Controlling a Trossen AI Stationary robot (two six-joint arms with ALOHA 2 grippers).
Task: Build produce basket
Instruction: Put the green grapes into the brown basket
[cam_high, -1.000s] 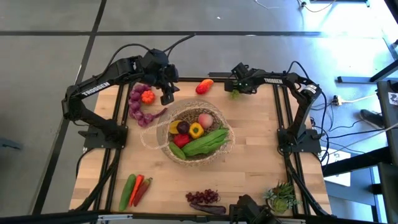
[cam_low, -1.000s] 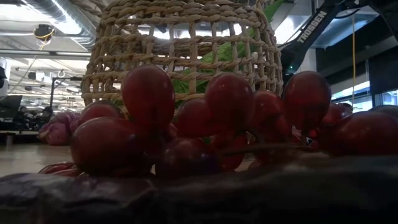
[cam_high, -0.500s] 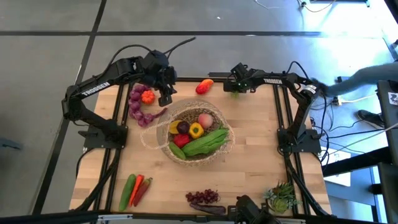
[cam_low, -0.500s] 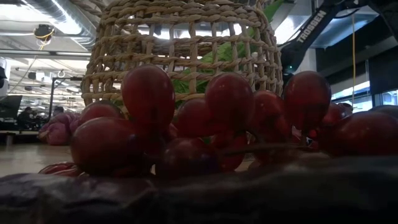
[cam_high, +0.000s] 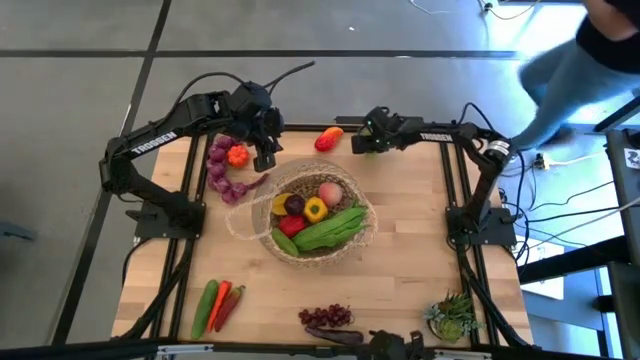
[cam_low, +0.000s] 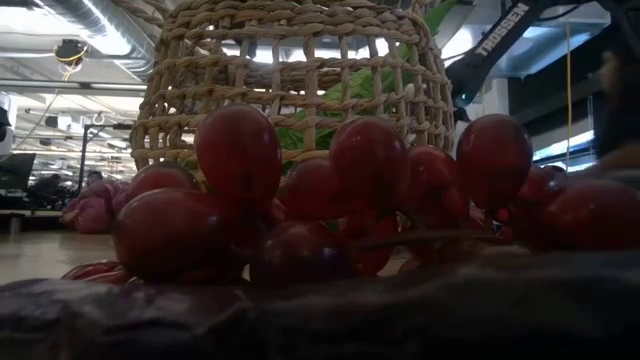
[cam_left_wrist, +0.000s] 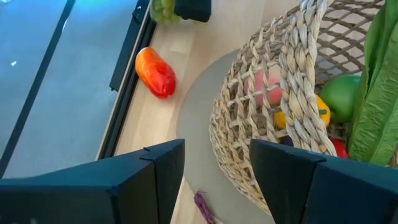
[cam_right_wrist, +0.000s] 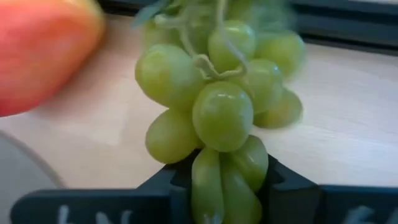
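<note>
The woven basket (cam_high: 315, 215) stands mid-table and holds a green leafy stalk, peppers and other produce. My right gripper (cam_high: 362, 143) is at the far edge, shut on a bunch of green grapes (cam_right_wrist: 217, 106), close to a red pepper (cam_high: 328, 138) that lies on the table. My left gripper (cam_high: 265, 155) hovers open above the table left of the basket's far side, with nothing between its fingers (cam_left_wrist: 155, 177). In the left wrist view the basket wall (cam_left_wrist: 261, 124), the red pepper (cam_left_wrist: 155, 71) and the green grapes (cam_left_wrist: 163, 9) all show. My right gripper pinches a few grapes at one end of the bunch (cam_right_wrist: 219, 177) between its two fingers. It comes slanting down from the table's right. The rest of the bunch reaches out past the fingertips, stem end away. I cannot tell whether the bunch still touches the table.
Purple produce with an orange piece (cam_high: 225, 165) lies at the far left. A cucumber and chillies (cam_high: 218, 303) lie near left. Dark red grapes (cam_high: 327, 318) lie at the near edge, filling the low view (cam_low: 330, 190). A potted plant (cam_high: 455, 318) stands near right. A person moves beyond the far right corner.
My right gripper has shut on the green grapes and carried them a little toward the table's left along the far edge, nearer the red pepper, rolling slightly. A person has come into view beyond the far right corner.
</note>
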